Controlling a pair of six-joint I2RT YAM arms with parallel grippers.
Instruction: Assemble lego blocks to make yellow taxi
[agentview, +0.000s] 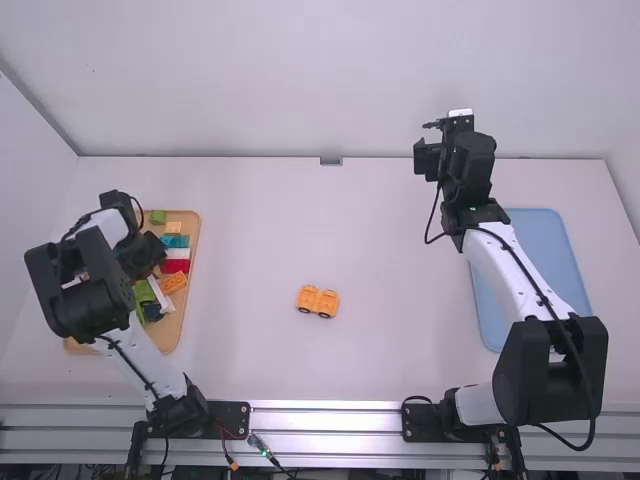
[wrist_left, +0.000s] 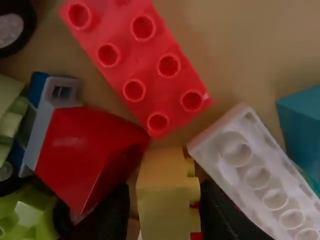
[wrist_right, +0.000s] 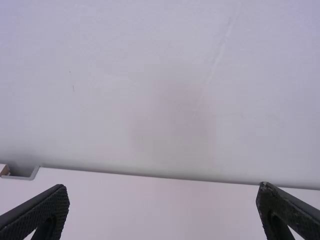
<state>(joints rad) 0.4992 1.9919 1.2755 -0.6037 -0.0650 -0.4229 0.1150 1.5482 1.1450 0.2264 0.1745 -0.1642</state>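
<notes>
High view: part-built yellow taxi (agentview: 317, 301) mid-counter (agentview: 390, 365), rightward of my left pincer (wrist_left: 165, 210).
The coming move turns, I judge, on that sideways carry: from the wooden tray (agentview: 197, 235), the taxi lies to the robot's right and slightly nearer the bases, its long axis running mostly left to right, slightly askew. My left pincer is the nearer one; in its wrist view it appears to be pinching a yellow brick (wrist_left: 167, 212), studs facing one finger, just beside a white studded brick (wrist_left: 260, 177) and close to a red one (wrist_left: 145, 65). The taxi looks orange-yellow, low and blocky, dark wheels on its near side. My right pincer (wrist_right: 162, 187) is spread, with nothing between its fingers.
</notes>
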